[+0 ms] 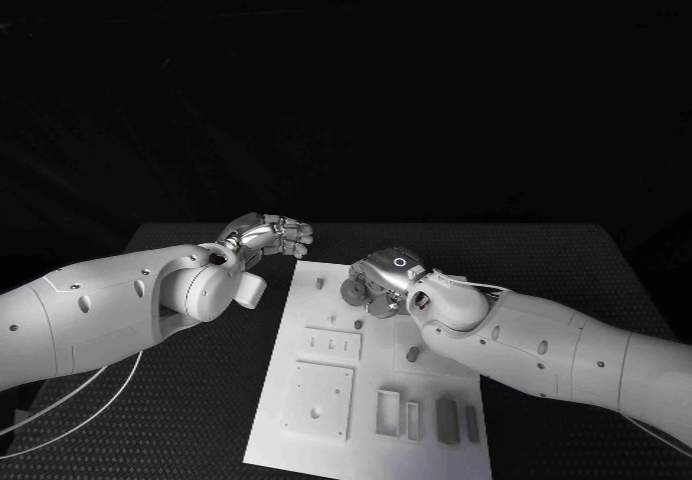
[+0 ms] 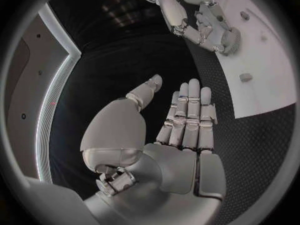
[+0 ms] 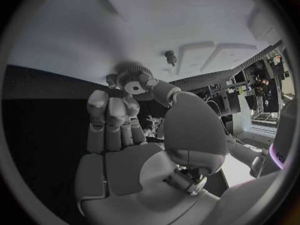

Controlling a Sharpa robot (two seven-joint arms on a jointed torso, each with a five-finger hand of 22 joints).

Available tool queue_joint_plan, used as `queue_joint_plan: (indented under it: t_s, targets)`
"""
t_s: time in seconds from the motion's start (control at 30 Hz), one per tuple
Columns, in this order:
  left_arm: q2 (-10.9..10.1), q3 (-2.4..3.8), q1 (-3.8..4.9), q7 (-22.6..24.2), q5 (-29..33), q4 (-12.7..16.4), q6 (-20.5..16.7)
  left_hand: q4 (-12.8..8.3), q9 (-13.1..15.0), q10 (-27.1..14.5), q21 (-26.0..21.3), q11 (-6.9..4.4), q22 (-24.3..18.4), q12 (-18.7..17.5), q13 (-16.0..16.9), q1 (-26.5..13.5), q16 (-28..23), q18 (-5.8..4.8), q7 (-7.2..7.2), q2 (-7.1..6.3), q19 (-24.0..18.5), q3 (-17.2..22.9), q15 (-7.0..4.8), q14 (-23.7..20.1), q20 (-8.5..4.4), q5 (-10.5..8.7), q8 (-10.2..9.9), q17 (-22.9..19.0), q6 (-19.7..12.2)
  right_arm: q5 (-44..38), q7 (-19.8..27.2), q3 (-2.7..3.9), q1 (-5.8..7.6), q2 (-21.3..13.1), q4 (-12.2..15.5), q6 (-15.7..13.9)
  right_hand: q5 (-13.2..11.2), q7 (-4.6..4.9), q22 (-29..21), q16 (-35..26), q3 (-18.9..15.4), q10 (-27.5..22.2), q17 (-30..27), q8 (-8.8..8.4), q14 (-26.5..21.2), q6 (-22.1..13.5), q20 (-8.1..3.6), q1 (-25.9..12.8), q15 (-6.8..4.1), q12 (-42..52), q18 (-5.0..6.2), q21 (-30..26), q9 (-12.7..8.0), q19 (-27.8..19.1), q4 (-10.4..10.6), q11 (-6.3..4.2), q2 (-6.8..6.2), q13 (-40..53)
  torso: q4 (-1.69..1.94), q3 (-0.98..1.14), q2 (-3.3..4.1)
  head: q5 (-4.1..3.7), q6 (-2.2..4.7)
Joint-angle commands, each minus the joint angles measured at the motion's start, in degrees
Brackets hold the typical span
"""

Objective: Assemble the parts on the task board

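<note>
We find the right hand (image 1: pixel 378 288) pinching a gear (image 3: pixel 133 76) over the board (image 1: pixel 433 400); it is not yet seated. The left hand (image 2: pixel 181 130) is flat, holding nothing. We judge most parts still unassembled.

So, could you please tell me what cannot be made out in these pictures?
- Gear: the peg or hole under it, hidden by the right hand holding it.
- Task board: near edge cut off in the head view.
- Left hand: its far side, wrist view.
</note>
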Motion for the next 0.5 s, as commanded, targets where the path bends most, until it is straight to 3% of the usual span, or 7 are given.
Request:
queue_joint_plan:
  t_s: [0.03, 0.17, 0.23, 0.5]
  targets:
    - [0.11, 0.06, 0.07, 0.3, -0.21, 0.08, 0.29, -0.09, 0.09, -0.34, 0.17, 0.09, 0.09, -0.34, 0.07, -0.4, -0.34, 0.58, 0.11, 0.21, -0.28, 0.21, 0.28, -0.07, 0.01, -0.03, -0.36, 0.07, -0.26, 0.6, 0.31, -0.13, -0.13, 0.2, -0.44, 1.49, -0.28, 1.74, -0.07, -0.3, -0.48, -1.43, -0.03, -0.77, -0.18, 1.71, 0.08, 0.21, 0.68, -0.33, 3.35, -0.21, -0.46, -0.44, -0.17, 1.08, -0.71, -0.11, -0.01, 0.0, 0.01, 0.06, -0.04]
    - [0.12, 0.06, 0.07, 0.29, -0.21, 0.08, 0.36, -0.09, 0.1, -0.34, 0.17, 0.09, 0.09, -0.35, 0.07, -0.4, -0.34, 0.58, 0.12, 0.2, -0.28, 0.21, 0.28, -0.08, 0.01, -0.03, -0.37, 0.07, -0.27, 1.24, 0.5, -0.16, -0.13, 0.31, -0.61, 1.77, -0.29, 2.31, -0.15, -0.54, -0.83, -2.17, -0.04, -2.26, -0.59, -1.12, 0.16, 0.2, 1.21, -0.54, 3.35, -0.49, -1.19, -0.83, -0.35, 1.63, -0.97, -0.19, 0.0, -0.04, -0.02, 0.02, -0.07]
    - [0.19, 0.06, 0.07, 0.26, -0.21, -0.01, 0.41, -0.1, 0.1, -0.34, 0.17, 0.09, 0.09, -0.35, 0.07, -0.4, -0.35, 0.58, 0.12, 0.2, -0.28, 0.21, 0.28, -0.07, 0.01, -0.03, -0.37, 0.07, -0.27, 1.3, 0.54, -0.16, -0.13, 0.35, -0.64, 1.9, -0.29, 2.07, -0.18, -0.63, -0.93, -2.44, -0.03, -2.81, -0.76, -2.34, 0.21, 0.33, 1.08, -0.59, 3.35, -0.59, -1.43, -0.98, -0.49, 1.45, -0.97, -0.23, 0.01, -0.07, -0.01, 0.02, -0.09]
    - [0.21, 0.06, 0.07, 0.24, -0.21, -0.04, 0.44, -0.1, 0.11, -0.35, 0.17, 0.09, 0.09, -0.37, 0.07, -0.42, -0.35, 0.58, 0.12, 0.2, -0.29, 0.21, 0.28, -0.06, 0.01, -0.04, -0.39, 0.09, -0.28, 1.76, 0.86, -0.19, -0.13, 0.35, -0.33, 2.46, -0.29, 2.05, -0.19, -0.68, -1.03, -2.6, -0.03, -2.86, -0.86, -2.59, 0.24, 0.39, 1.03, -0.6, 3.35, -0.66, -1.44, -1.08, -0.57, 1.41, -0.99, -0.25, -0.03, -0.04, -0.01, 0.03, -0.13]
